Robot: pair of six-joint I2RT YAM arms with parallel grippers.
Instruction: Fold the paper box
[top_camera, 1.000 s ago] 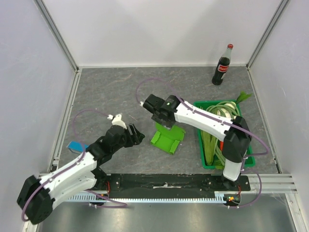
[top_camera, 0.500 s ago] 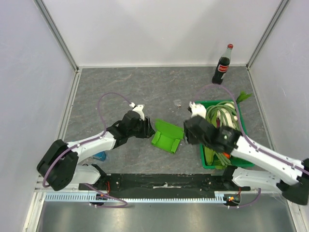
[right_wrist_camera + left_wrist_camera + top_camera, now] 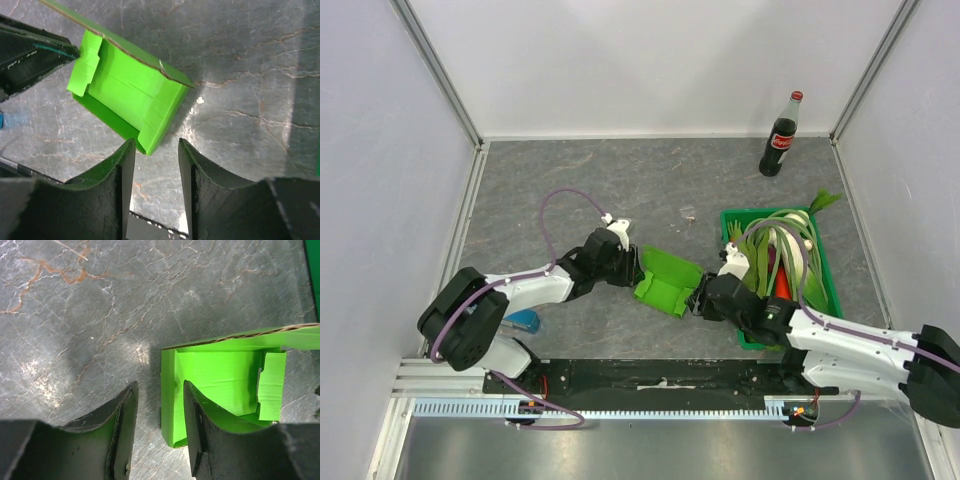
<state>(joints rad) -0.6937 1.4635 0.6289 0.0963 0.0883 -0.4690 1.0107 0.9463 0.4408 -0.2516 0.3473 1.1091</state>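
The paper box (image 3: 668,282) is a lime-green card tray with raised walls and loose flaps, lying on the grey table. My left gripper (image 3: 632,270) is at its left end and stands open. In the left wrist view the box (image 3: 220,372) has its near side wall between my left gripper's (image 3: 160,390) fingers, with a gap on the outer side. My right gripper (image 3: 700,297) is at the box's right end, also open. In the right wrist view a corner of the box (image 3: 127,95) sits just at the mouth of my right gripper (image 3: 156,147).
A dark-green crate (image 3: 826,275) of vegetables stands right of the box, close behind my right arm. A cola bottle (image 3: 781,135) stands at the back right. A small blue block (image 3: 523,321) lies under my left arm near the front edge.
Both arms have closed in on the box, the left from the left, the right swinging from above it round to its right end. Both pairs of jaws have narrowed.
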